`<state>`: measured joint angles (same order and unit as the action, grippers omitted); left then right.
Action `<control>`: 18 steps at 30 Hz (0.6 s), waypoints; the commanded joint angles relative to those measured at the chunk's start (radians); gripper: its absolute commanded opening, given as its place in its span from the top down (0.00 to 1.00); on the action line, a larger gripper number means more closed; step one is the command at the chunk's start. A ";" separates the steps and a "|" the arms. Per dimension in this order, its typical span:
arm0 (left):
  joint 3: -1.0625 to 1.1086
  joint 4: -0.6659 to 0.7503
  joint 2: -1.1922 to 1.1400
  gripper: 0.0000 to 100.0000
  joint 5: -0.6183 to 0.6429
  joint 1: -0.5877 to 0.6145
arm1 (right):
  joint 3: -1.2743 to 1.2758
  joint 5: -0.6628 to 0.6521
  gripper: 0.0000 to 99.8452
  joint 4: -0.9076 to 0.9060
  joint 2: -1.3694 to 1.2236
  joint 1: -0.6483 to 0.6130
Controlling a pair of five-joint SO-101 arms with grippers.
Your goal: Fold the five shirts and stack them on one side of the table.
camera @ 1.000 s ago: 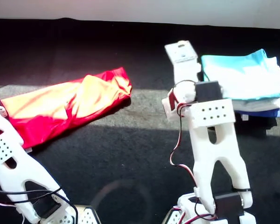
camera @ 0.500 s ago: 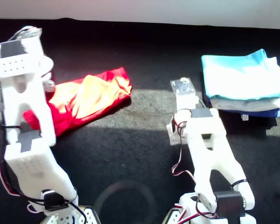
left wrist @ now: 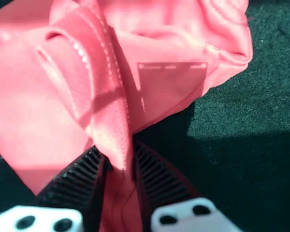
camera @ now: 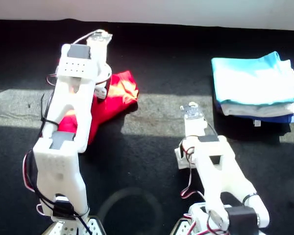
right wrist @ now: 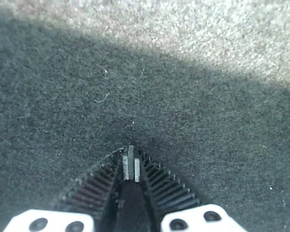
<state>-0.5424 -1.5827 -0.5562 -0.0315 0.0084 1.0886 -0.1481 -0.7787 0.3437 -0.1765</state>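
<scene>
A red shirt point(camera: 112, 95) lies bunched on the dark table at the left of centre, partly hidden under the left arm. My left gripper point(left wrist: 120, 164) is shut on a fold of the red shirt point(left wrist: 111, 87), the cloth pinched between its ridged black fingers point(left wrist: 87, 174). In the high view the left gripper point(camera: 99, 39) is over the shirt. At the right back lies a stack of folded shirts point(camera: 254, 85), light blue on top. My right gripper point(right wrist: 130, 166) is shut with nothing in it, just above bare table, and stands in front of the stack point(camera: 192, 111).
The table point(camera: 152, 142) is covered in dark cloth, with a sunlit band across the middle. A pale wall edge point(camera: 186, 12) runs along the back. Open table lies between the two arms and at the front centre.
The left arm has swung from the front left corner up and over the red shirt, dragging its near end toward the far end. The right arm has drawn back toward the front.
</scene>
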 commanded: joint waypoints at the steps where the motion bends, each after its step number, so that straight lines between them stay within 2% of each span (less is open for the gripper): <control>1: -0.031 0.028 -0.012 0.99 -0.002 -0.015 | 0.058 -0.003 0.99 0.093 0.007 0.010; 8: -0.200 0.028 -0.002 0.99 0.032 -0.058 | 0.074 -0.002 0.99 0.134 0.005 0.010; 13: -0.243 0.046 -0.004 0.99 0.032 -0.143 | 0.074 0.000 0.99 0.137 0.002 0.010; 18: -0.242 0.186 -0.021 0.99 0.034 -0.205 | 0.074 0.000 0.99 0.137 -0.001 0.010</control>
<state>-0.7403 -1.4737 -0.5777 -0.0069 -0.1619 1.1592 -0.1496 -0.6790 0.3514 -0.1749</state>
